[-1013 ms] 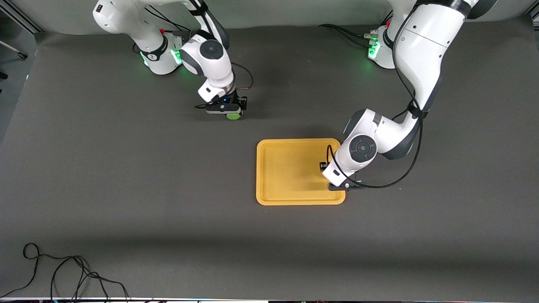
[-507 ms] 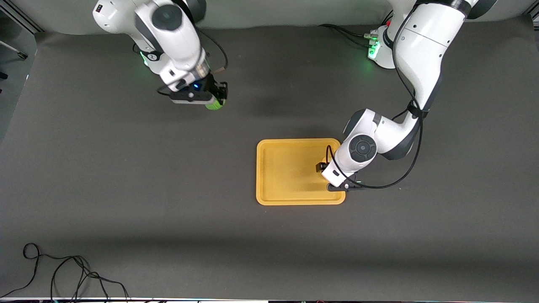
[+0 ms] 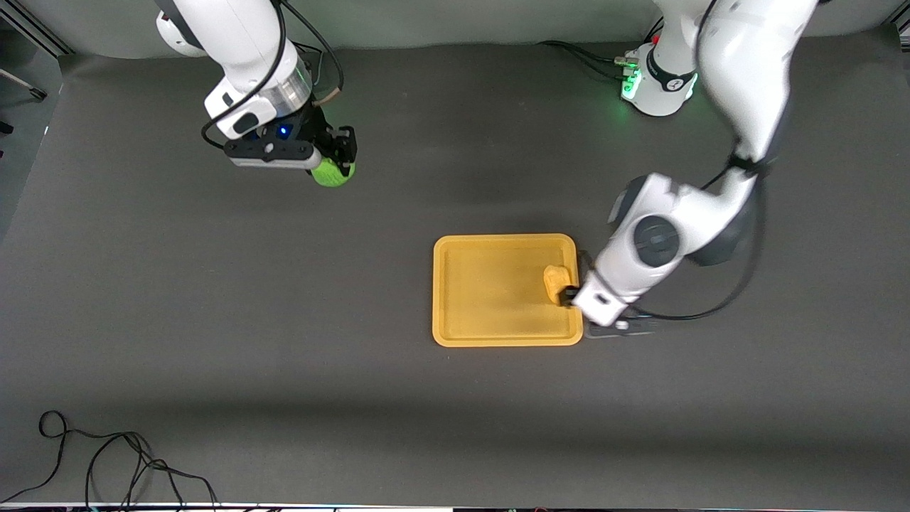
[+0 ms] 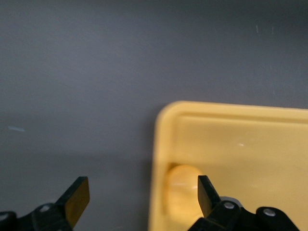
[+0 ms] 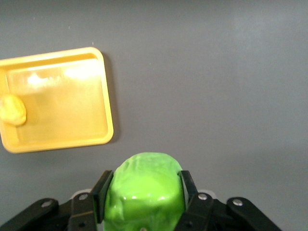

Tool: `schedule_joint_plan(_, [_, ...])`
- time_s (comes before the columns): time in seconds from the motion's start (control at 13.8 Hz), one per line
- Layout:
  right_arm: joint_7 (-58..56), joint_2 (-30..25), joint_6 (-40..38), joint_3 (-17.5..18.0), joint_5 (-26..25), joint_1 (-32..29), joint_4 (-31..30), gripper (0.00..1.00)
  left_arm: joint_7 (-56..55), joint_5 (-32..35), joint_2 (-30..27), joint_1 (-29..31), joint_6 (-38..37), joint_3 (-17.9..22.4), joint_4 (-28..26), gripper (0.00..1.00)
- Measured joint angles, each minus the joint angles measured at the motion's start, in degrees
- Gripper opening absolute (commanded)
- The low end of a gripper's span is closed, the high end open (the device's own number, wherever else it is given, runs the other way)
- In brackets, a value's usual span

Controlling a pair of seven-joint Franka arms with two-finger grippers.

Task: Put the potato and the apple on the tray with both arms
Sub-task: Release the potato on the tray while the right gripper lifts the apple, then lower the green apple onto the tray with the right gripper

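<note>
The yellow-orange tray (image 3: pixel 483 284) lies in the middle of the table. The potato (image 3: pixel 555 281) lies on it by the rim toward the left arm's end; it also shows in the left wrist view (image 4: pixel 183 192) and the right wrist view (image 5: pixel 13 109). My left gripper (image 3: pixel 579 302) is open and empty, over the tray's rim (image 4: pixel 161 159) beside the potato. My right gripper (image 3: pixel 334 160) is shut on the green apple (image 3: pixel 331 172) and holds it up over the bare mat toward the right arm's end; the apple fills the jaws in the right wrist view (image 5: pixel 144 190), with the tray (image 5: pixel 62 120) at the upper left.
A dark grey mat (image 3: pixel 284 320) covers the table. A loose black cable (image 3: pixel 106 462) lies at the table's edge nearest the front camera, toward the right arm's end. The green-lit left arm base (image 3: pixel 650 82) stands at the table's edge farthest from the front camera.
My right gripper has lifted the apple off the mat and carried it toward the right arm's end. My left gripper has let go of the potato on the tray and drawn back over the rim.
</note>
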Motion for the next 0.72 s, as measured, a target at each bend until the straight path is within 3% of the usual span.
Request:
schedule_joint_plan(0.36, [-3.1, 18.6, -1.1, -0.8, 8.9, -4.2, 19.5, 0.49, 20.8, 0.0, -14.3, 10.3, -14.5, 2.0, 0.0, 1.0])
schedule_joint_plan(0.72, [-2.0, 40.2, -4.2, 1.5, 12.0, -4.3, 43.9, 0.42, 39.8, -0.7, -21.0, 19.3, -17.5, 2.3, -1.8, 1.0])
